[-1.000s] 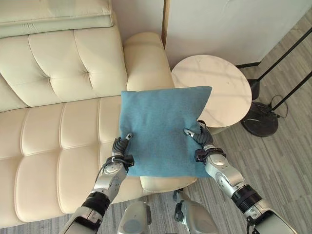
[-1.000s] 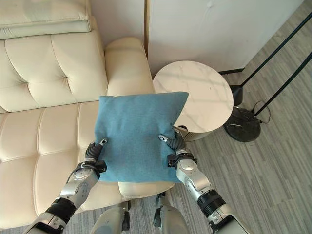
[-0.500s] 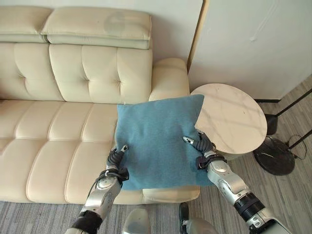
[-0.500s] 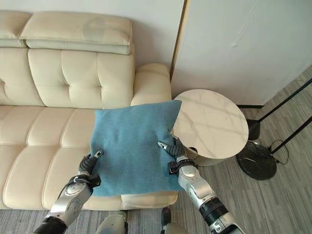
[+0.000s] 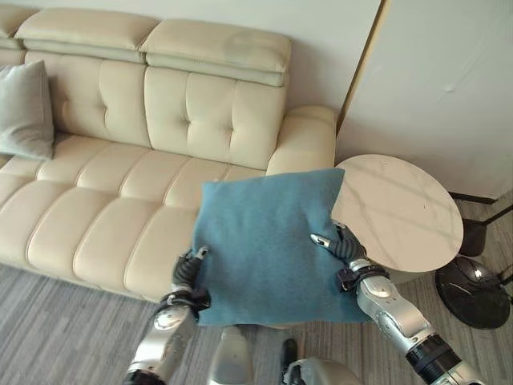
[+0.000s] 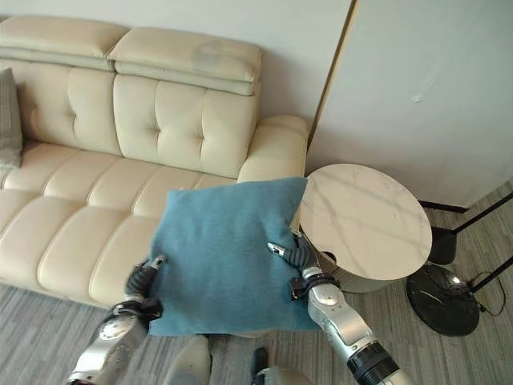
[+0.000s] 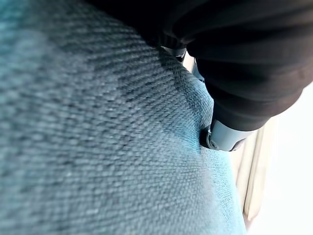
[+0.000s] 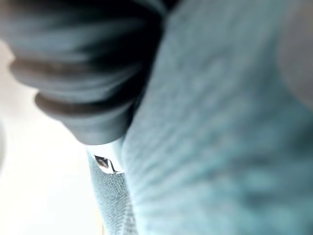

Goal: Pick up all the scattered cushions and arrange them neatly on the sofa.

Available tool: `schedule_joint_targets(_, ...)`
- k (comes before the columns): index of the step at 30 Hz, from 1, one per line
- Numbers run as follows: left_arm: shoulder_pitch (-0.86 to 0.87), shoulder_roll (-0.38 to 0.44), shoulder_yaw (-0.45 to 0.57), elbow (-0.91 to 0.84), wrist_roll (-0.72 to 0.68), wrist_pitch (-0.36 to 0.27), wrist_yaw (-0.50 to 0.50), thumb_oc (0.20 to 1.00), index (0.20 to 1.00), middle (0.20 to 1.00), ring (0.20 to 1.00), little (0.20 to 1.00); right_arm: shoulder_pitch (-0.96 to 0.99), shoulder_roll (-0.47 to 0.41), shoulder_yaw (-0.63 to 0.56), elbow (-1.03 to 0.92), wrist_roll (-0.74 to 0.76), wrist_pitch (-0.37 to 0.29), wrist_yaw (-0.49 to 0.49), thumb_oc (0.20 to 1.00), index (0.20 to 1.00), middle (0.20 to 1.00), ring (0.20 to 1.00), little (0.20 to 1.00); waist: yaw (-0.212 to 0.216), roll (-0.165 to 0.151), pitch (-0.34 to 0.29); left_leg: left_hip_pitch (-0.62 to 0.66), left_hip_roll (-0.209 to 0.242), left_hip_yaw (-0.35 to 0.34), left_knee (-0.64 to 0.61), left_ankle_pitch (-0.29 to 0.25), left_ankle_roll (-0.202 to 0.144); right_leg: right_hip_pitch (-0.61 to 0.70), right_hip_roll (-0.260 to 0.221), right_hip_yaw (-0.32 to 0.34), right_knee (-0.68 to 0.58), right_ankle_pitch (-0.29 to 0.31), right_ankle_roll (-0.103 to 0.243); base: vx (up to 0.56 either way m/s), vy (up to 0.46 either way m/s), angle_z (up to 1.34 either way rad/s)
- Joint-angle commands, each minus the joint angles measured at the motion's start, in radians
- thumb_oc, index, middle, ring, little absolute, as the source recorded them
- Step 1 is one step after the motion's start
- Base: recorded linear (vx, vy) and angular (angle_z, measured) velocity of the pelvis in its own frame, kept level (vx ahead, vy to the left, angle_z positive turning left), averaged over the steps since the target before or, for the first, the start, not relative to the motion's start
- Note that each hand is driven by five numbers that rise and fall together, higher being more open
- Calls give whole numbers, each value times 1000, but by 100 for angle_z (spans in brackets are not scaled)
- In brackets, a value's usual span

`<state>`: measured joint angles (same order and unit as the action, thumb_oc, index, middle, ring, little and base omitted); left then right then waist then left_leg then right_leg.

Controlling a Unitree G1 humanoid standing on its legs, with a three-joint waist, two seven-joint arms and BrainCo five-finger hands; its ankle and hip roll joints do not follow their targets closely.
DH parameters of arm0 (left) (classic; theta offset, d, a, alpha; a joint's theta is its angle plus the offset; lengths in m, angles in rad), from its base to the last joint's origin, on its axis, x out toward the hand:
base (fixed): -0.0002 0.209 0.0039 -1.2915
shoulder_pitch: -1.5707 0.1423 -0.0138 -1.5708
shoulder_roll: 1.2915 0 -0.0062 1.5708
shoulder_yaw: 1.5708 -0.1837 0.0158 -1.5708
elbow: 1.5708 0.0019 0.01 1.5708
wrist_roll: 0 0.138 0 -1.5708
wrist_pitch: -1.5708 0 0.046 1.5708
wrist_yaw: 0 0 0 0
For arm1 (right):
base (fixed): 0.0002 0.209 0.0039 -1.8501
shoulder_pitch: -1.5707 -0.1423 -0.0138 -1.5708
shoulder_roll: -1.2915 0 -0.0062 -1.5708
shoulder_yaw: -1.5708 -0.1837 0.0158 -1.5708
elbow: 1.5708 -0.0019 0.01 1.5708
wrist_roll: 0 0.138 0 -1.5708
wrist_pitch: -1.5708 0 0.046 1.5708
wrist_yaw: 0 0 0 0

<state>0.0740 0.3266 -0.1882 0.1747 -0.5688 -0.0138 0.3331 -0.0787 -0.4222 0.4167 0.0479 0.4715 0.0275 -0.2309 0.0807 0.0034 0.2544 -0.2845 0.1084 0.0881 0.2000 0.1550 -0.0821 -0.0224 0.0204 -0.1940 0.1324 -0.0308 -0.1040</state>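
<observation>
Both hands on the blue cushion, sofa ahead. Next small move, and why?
Probably carry the blue cushion forward and to the left, over the sofa seat. The left hand and right hand pinch its edges, and it hangs in the air in front of the sofa, partly over the round table.

Blue cushion (image 5: 268,241): uniform teal-blue, plain, with a fine woven texture visible in the wrist views. Sofa (image 5: 160,152): cream-beige leather-like upholstery, tufted into padded rectangular panels with button dimples on the backrest. Grey cushion (image 5: 24,108): pale grey, plain, on the sofa at the left of the view. Table (image 5: 409,212): round top, off-white with faint grey marble-like veining. Floor (image 5: 56,321): grey wood-grain planks. Wall: white, with a light tan vertical strip beside the sofa arm. Lamp base (image 5: 473,285): black, round. Left robot hand (image 5: 186,277) and right robot hand (image 5: 341,247): dark fingers with silver tips, dark ribbed covers.
</observation>
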Motion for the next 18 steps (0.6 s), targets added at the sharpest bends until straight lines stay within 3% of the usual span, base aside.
schedule_joint_targets(1,-75,-10,-19,-194,30,-108,-85,200,200,200,200,200,-91,81,1,-141,-9,-110,83,200,200,200,200,200,-37,-99,-51,135,23,46,-23,-116,2,88,-67,-20,-153,-83,129,-139,-26,95)
schedule_joint_targets(6,-68,-14,-27,-203,58,-108,-105,200,200,200,200,200,-89,71,-21,-149,-9,-119,89,200,200,200,200,200,-66,-104,-66,246,60,116,12,-212,-3,72,-108,-133,-176,-50,138,-110,11,93)
schedule_joint_targets(7,-68,-14,-27,-203,58,-108,-105,200,200,200,200,200,-89,71,-21,-149,-9,-119,89,200,200,200,200,200,-66,-104,-66,247,60,115,13,-212,-3,72,-108,-133,-176,-50,138,-79,64,111)
schedule_joint_targets(10,-70,-26,-43,-186,73,-104,-110,200,200,200,200,200,-85,66,-33,-139,-10,-122,91,200,200,200,200,200,-80,-94,-80,315,90,165,-38,-226,-25,66,-135,-220,-181,-34,148,-72,144,104)
schedule_joint_targets(11,-73,-30,-51,-182,83,-99,-112,200,200,200,200,200,-78,63,-42,-139,-16,-122,90,200,200,200,200,200,-84,-81,-81,326,116,195,-87,-219,-48,71,-142,-250,-185,-38,160,-36,153,114)
schedule_joint_targets(18,-55,-17,-49,-183,119,-78,-130,200,200,200,200,200,-71,79,-45,-125,-27,-118,94,200,200,200,200,200,-71,-68,-99,381,71,214,-275,-194,-36,28,-164,-289,-191,20,202,-79,172,57)
